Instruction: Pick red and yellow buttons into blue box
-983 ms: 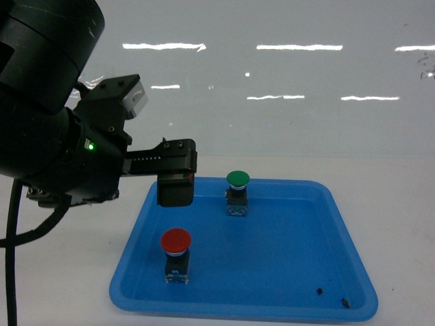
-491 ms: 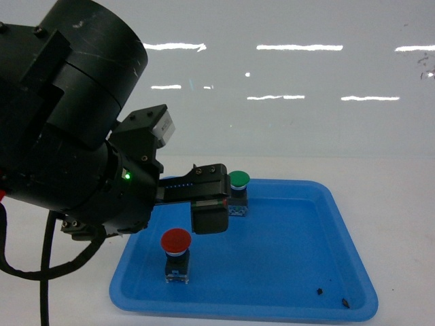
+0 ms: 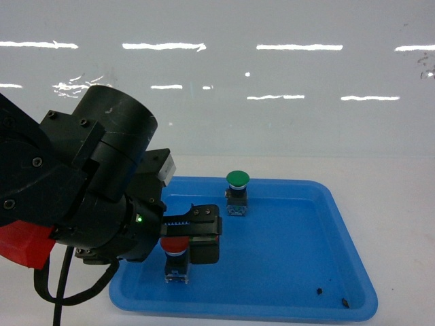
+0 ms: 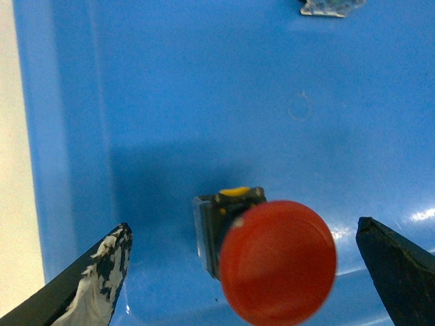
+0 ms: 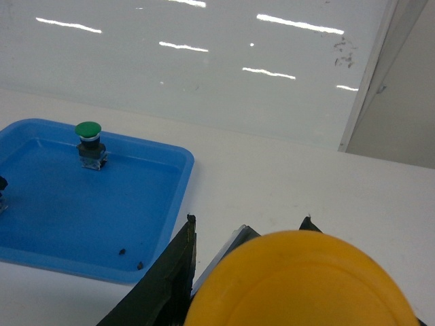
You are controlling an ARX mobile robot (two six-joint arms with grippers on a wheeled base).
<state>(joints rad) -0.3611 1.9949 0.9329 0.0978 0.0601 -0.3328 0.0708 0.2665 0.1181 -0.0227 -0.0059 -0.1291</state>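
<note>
The red button (image 3: pixel 175 246) stands on its black-and-clear block at the front left of a shallow blue tray (image 3: pixel 292 258). My left gripper (image 3: pixel 194 238) is low over it and open. In the left wrist view the red button (image 4: pixel 277 270) sits between the two fingertips (image 4: pixel 102 272), nearer the right one, and neither visibly touches it. My right gripper (image 5: pixel 250 227) is shut on the yellow button (image 5: pixel 299 285), held over the white table to the right of the tray; it is outside the head view. The blue box is out of view.
A green button (image 3: pixel 237 180) stands at the tray's back, also in the right wrist view as the green button (image 5: pixel 88 130). Dark specks (image 3: pixel 319 292) lie in the tray's front right corner. A glossy white wall rises behind, and a grey panel (image 5: pixel 401 81) stands at the far right.
My left arm has come almost straight down, bringing its open gripper from higher up to around the red button. The buttons have not moved.
</note>
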